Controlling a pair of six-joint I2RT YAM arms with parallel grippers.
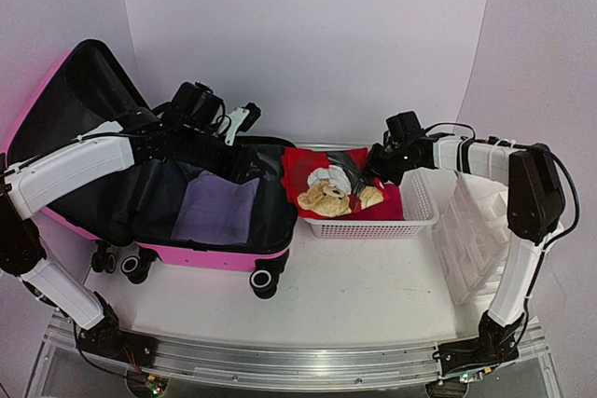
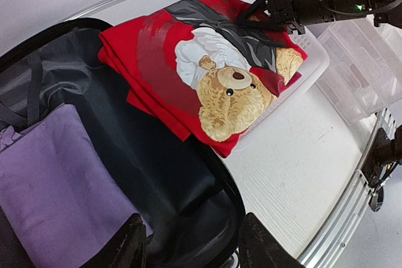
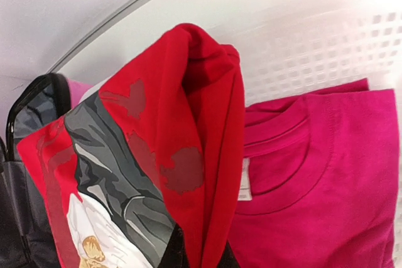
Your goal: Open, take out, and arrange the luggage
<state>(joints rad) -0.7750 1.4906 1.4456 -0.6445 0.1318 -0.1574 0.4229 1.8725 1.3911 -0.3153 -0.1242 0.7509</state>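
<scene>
2 fingers of the right gripper (image 1: pixel 381 165) pinch the red shirt (image 3: pixel 207 123); lay it flat on the pink shirt (image 3: pixel 326 174) beneath them. Left gripper (image 2: pixel 191 243) hangs half-wide, empty, over the luggage (image 1: pixel 215 253).

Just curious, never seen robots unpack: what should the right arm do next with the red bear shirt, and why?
Probably draw the red shirt farther over the basket, then let go: the right gripper pinches its edge, and one side overhangs the suitcase.
</scene>
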